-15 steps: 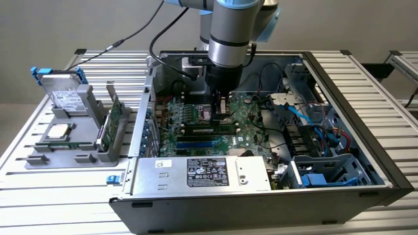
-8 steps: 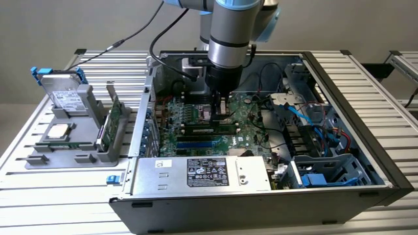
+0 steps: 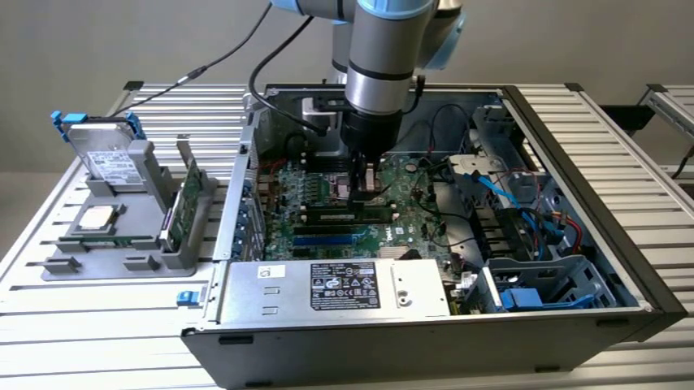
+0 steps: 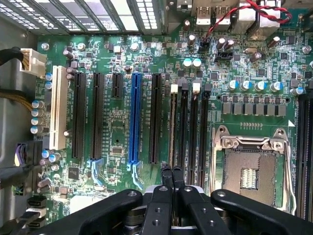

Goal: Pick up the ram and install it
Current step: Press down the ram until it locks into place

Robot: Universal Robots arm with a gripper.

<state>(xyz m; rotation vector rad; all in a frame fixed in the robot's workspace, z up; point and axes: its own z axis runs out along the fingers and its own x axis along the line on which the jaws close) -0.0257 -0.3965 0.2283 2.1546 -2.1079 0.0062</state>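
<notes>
the gripper (image 4: 171,172), its fingertips pressed together with nothing between them, bears down over the memory slots (image 4: 188,129) beside the empty cpu socket (image 4: 252,171). the ram (image 3: 344,217) lies along a slot on the motherboard (image 3: 407,236), apparently seated; pressing home may remain.

robotics lab bench, slatted aluminium table (image 3: 97,325), open computer case (image 3: 607,268), parts fixture (image 3: 119,236)
</notes>
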